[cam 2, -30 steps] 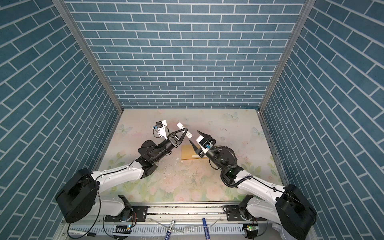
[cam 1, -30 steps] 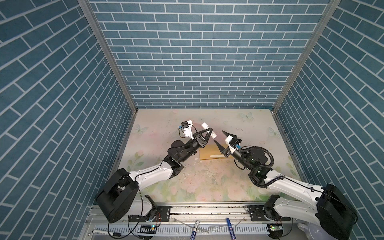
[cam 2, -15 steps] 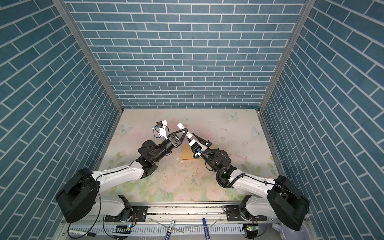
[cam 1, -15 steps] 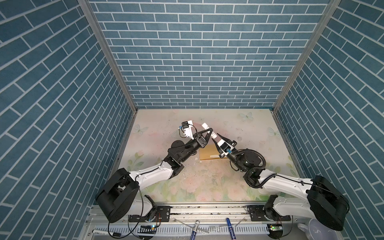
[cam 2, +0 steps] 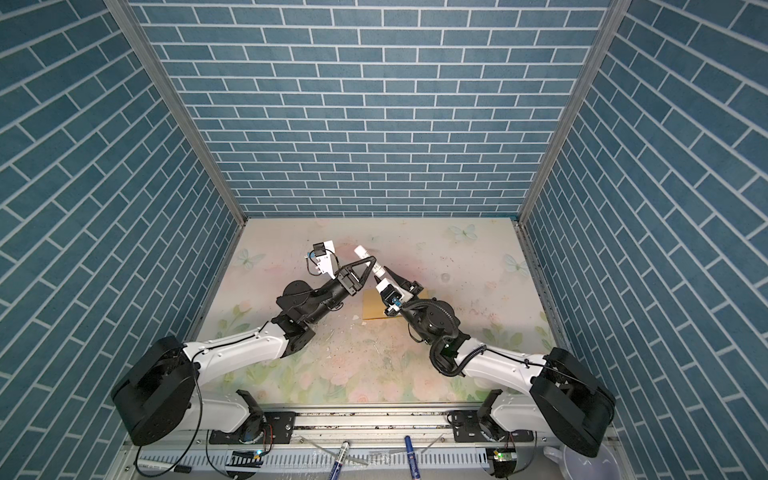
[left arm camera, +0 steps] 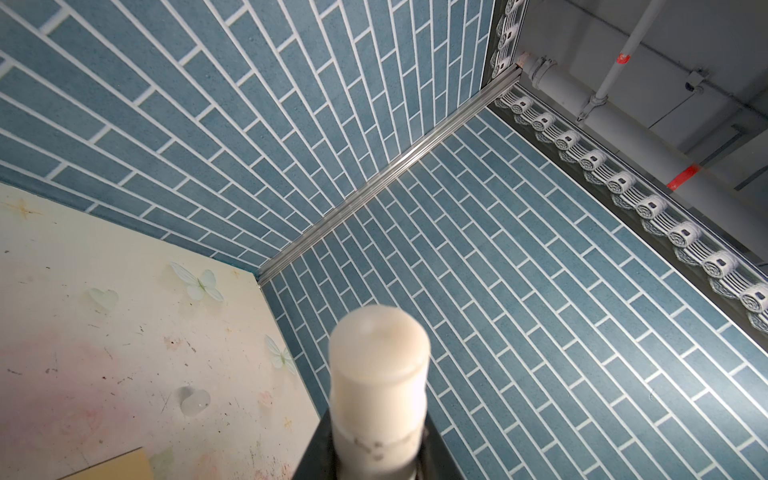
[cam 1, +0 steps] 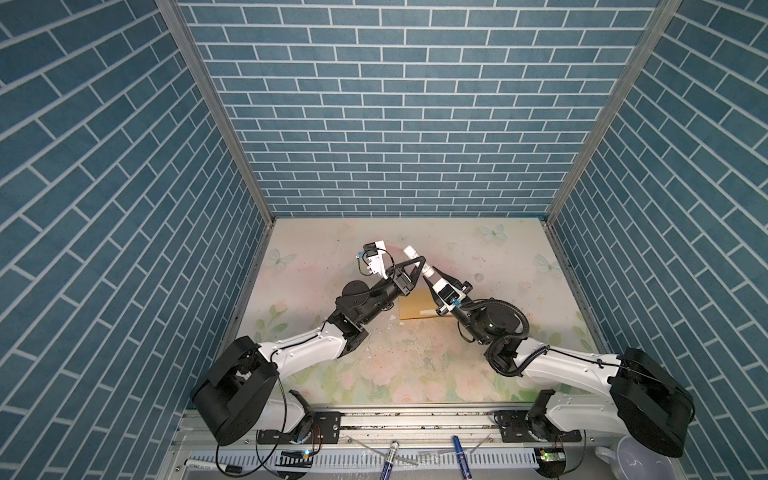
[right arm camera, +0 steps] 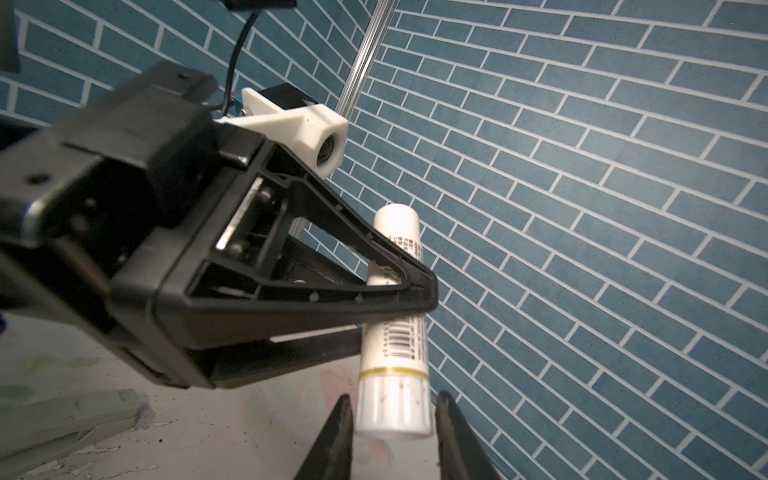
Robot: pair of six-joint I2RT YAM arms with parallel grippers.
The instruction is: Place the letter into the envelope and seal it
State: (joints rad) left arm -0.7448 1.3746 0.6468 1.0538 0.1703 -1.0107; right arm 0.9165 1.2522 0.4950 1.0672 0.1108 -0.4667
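My left gripper point(cam 1: 420, 262) is raised above the table and shut on a white glue stick point(cam 1: 410, 252), which sticks up past its fingers point(left arm camera: 380, 365). My right gripper point(cam 1: 431, 277) meets it from the other side. In the right wrist view its fingers point(right arm camera: 343, 419) close on either side of the ribbed cap end of the stick point(right arm camera: 395, 353). The tan envelope point(cam 1: 415, 309) lies flat on the table beneath both grippers, also in the other top view point(cam 2: 374, 308). One corner of the envelope point(left arm camera: 116, 465) shows in the left wrist view. The letter is out of view.
Blue brick walls close in the floral table point(cam 1: 478, 257) on three sides. Marker pens point(cam 1: 459, 451) lie on the front rail and a white bowl point(cam 1: 631, 457) sits at the front right. A pale grey object point(right arm camera: 62, 419) lies on the table below my left gripper.
My right gripper has moved left to the glue stick and narrowed its jaws around the cap end. The left gripper has held still with the stick.
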